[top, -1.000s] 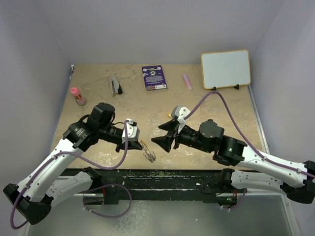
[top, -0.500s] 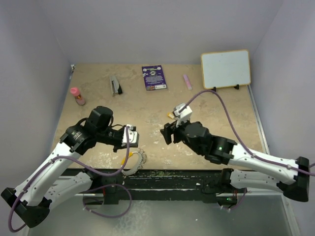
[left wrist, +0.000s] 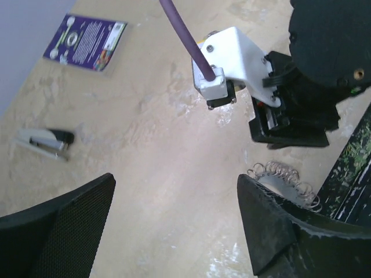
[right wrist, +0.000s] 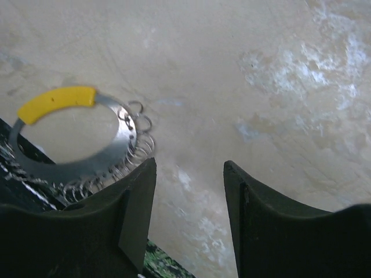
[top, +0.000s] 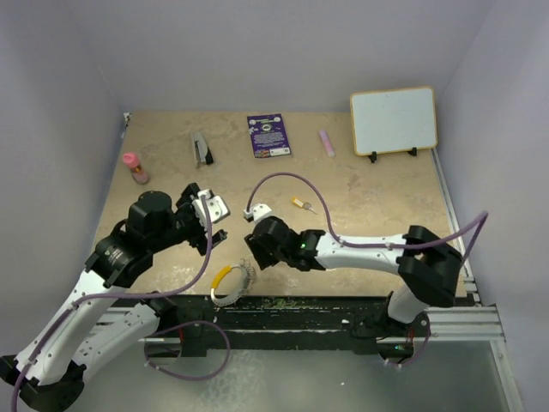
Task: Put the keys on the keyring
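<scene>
The keyring (top: 230, 284) lies flat at the table's near edge: a silvery ring with a yellow section and several small wire loops. It shows beside my right gripper's left finger (right wrist: 75, 142) and as loops by the left gripper's right finger (left wrist: 284, 176). One key (top: 300, 204) with a yellow-orange head lies alone mid-table. My left gripper (top: 216, 219) (left wrist: 174, 179) hovers open and empty, up and left of the ring. My right gripper (top: 251, 257) (right wrist: 190, 163) is open and empty, pointing down just right of the ring.
Along the back stand a stapler (top: 202, 148) (left wrist: 43, 142), a purple card (top: 268, 135) (left wrist: 87, 43), a pink stick (top: 327, 142) and a small whiteboard (top: 393, 120). A pink bottle (top: 135, 167) is at far left. The dark front rail (top: 300, 305) borders the ring.
The left gripper opened, let go of the keyring at the near edge and drew back to the left. The right arm swung left and down towards the ring.
</scene>
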You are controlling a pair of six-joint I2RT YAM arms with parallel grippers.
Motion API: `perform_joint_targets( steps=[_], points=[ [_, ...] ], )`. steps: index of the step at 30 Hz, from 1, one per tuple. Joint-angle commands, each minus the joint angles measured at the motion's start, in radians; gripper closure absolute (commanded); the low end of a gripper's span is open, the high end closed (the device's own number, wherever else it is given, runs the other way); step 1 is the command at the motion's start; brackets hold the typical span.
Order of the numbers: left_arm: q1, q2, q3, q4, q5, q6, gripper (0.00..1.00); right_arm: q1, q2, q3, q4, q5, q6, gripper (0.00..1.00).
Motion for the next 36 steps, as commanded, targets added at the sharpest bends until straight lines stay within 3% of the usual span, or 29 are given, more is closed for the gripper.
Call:
perform_joint_targets(
  steps=[1, 7, 15, 36],
  points=[
    [0.040, -0.038, -0.055, 0.096, -0.125, -0.075, 0.03, 0.000, 0.082, 0.168, -0.007, 0.009, 0.056, 0.46],
    [0.060, -0.057, -0.074, 0.123, -0.162, -0.078, 0.02, 0.001, 0.194, 0.309, -0.088, 0.002, 0.091, 0.59],
    [0.064, -0.071, -0.079, 0.128, -0.179, -0.076, 0.02, 0.005, 0.346, 0.447, -0.222, -0.063, 0.154, 0.69],
    [0.064, -0.074, -0.091, 0.135, -0.172, -0.069, 0.02, 0.039, 0.364, 0.456, -0.259, -0.097, 0.237, 0.64]
  ],
)
